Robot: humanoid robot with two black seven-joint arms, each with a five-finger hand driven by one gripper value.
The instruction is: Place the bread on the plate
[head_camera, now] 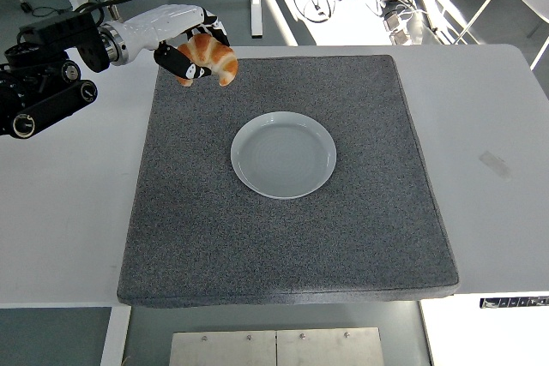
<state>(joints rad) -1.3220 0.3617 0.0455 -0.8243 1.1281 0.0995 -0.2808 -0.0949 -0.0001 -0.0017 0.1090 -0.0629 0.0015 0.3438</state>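
Note:
A golden-brown croissant (213, 57) hangs in the air over the far left corner of the grey mat, held by my left hand (193, 49), whose black and white fingers are curled around it. The white round plate (283, 154) lies bare in the middle of the mat, to the right of and nearer than the hand. My left arm reaches in from the upper left edge. The right arm does not show.
The grey mat (292, 237) covers most of the white table (489, 135). Beyond the table's far edge are table legs, cables and a computer case on the floor.

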